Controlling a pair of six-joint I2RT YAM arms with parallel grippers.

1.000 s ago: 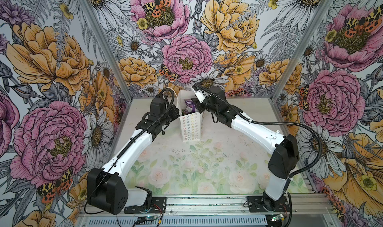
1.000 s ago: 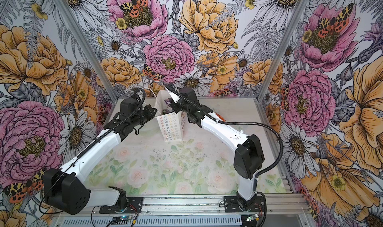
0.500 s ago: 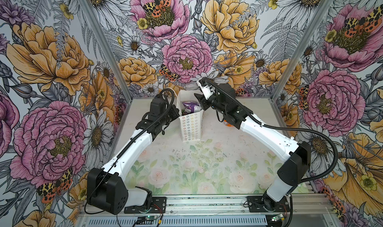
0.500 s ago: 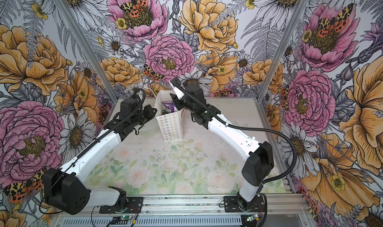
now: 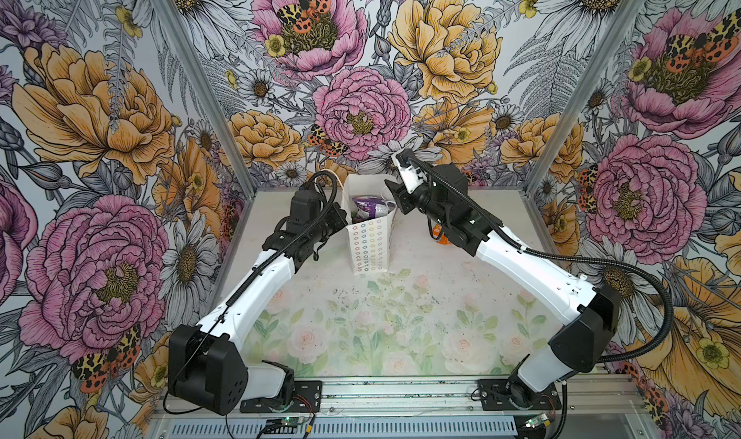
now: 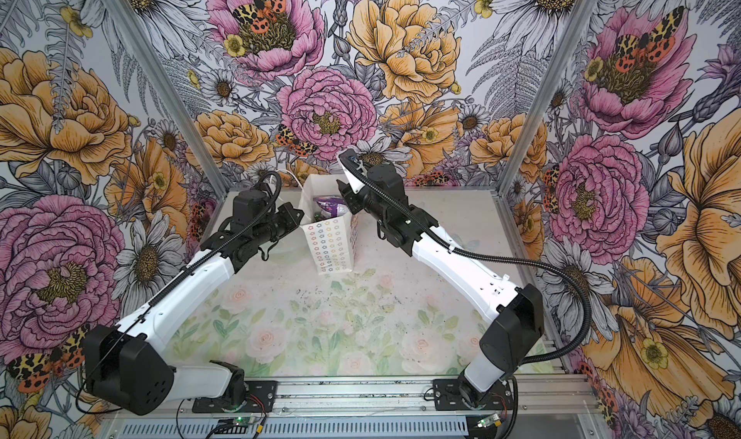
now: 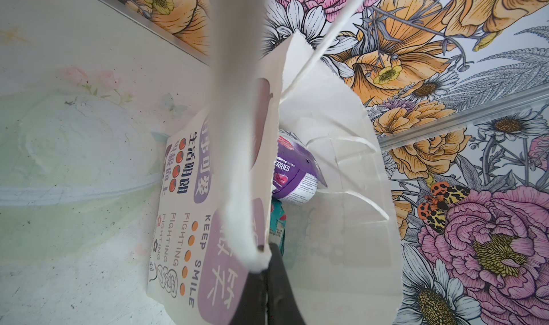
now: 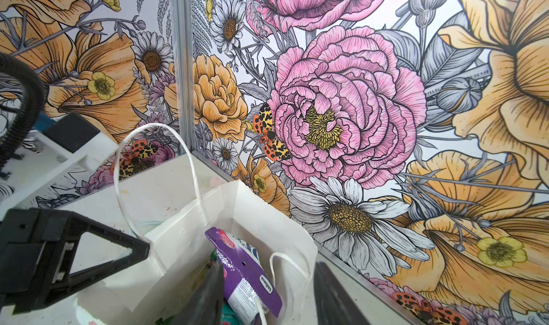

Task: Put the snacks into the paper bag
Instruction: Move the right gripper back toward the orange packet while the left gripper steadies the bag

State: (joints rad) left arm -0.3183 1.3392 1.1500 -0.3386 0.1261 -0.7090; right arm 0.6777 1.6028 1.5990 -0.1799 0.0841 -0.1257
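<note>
The white paper bag (image 5: 371, 248) (image 6: 331, 248) stands upright at the back middle of the table, printed with small coloured flower rings. My left gripper (image 5: 344, 221) (image 7: 269, 249) is shut on the bag's left wall at the rim. A purple snack (image 5: 371, 207) (image 7: 292, 175) (image 8: 240, 267) lies on top inside the bag, with a teal snack (image 7: 277, 222) under it. My right gripper (image 5: 395, 198) (image 8: 269, 267) hangs open just above the bag's right rim, holding nothing. An orange snack (image 5: 440, 238) lies on the table, half hidden behind the right arm.
The table is bare left of the bag, under the left wrist. The flowered back wall (image 5: 361, 116) stands close behind the bag. The bag's string handles (image 8: 124, 172) loop up above its rim.
My right gripper has lifted out of the bag's mouth, drawn back to the right and opened wider. The purple snack stays in the bag. The left arm has not moved.
</note>
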